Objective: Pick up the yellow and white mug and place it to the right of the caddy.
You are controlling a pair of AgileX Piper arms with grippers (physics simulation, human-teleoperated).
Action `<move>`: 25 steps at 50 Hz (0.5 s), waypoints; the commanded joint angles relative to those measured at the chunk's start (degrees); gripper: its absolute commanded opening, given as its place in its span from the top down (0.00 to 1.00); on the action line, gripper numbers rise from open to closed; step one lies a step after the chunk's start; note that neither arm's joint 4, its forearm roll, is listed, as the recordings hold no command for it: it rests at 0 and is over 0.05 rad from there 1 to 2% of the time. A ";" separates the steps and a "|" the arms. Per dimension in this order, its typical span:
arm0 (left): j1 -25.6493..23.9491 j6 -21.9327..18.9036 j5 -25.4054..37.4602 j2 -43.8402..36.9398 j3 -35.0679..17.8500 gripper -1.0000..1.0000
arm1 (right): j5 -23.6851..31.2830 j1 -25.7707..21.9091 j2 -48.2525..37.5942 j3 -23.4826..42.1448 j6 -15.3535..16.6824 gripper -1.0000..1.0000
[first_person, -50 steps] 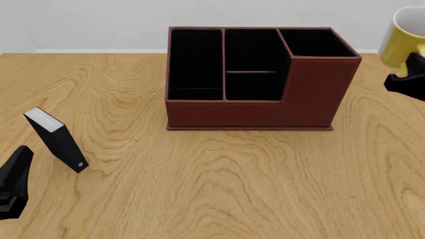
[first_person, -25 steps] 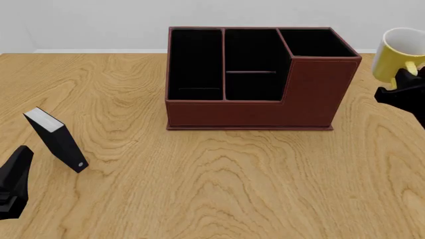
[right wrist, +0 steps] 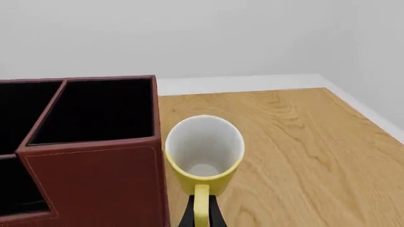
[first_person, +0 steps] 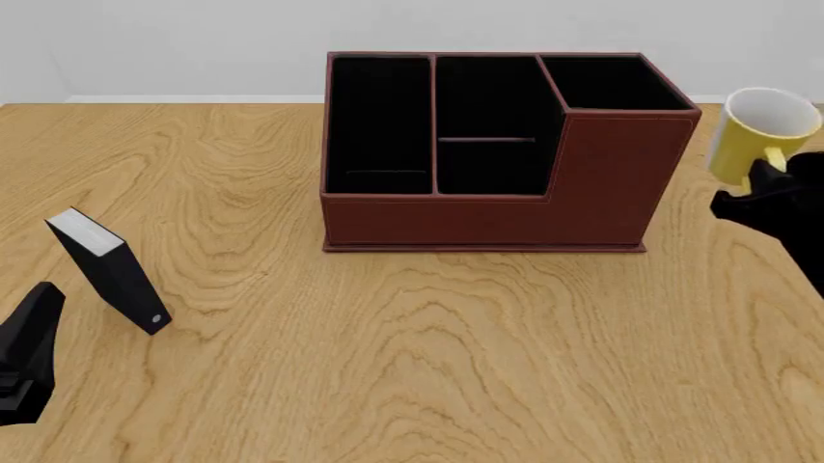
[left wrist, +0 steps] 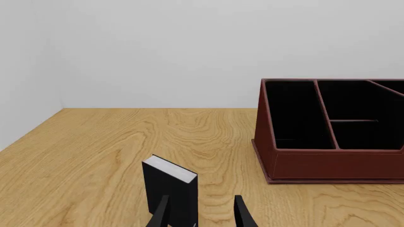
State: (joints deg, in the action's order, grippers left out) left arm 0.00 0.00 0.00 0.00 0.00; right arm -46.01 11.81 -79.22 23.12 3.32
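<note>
1. Down and toward the box is how the yellow and white mug (first_person: pixel 759 135) has travelled over the last second: it was high at the far right edge of the front view, and now hangs lower, close beside the caddy (first_person: pixel 496 154); the small black-and-white box (first_person: pixel 114 271) and the left gripper (first_person: pixel 23 371) have not shifted
2. Right gripper (right wrist: pixel 200 218) is pinched shut on the mug's yellow loop handle, its dark fingers closed thinly on either side of it in the right wrist view; the mug (right wrist: pixel 204 153) rides with its white mouth tipped up and away from the wrist
3. The relation that matters: the mug is already on the right of the caddy (right wrist: pixel 94 156), just beside its taller corner section and seemingly not touching; whether its base has reached the table (first_person: pixel 425 367) cannot be told, though it looks to be a little above it, so the coming move is judged to be a short straight lowering with no drift toward the box wall
4. Left gripper (left wrist: pixel 200 215) is parted with nothing between its fingers, sitting near the small box (left wrist: pixel 170 191) and well apart from the mug; the right arm is the one doing the work
5. Count: one mug, one caddy with four compartments, one small box, two grippers
</note>
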 commanded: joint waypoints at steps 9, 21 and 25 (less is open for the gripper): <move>0.00 0.00 0.00 0.00 0.00 0.00 | -4.20 0.43 -5.40 -0.48 -0.56 1.00; 0.00 0.00 0.00 0.00 0.00 0.00 | -5.67 0.58 -7.85 -0.31 -0.49 1.00; 0.00 0.00 0.00 0.00 0.00 0.00 | -6.37 0.67 -9.11 -0.22 -0.50 1.00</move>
State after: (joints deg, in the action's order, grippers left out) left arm 0.00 0.00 0.00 0.00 0.00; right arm -50.74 12.28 -85.96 22.60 3.37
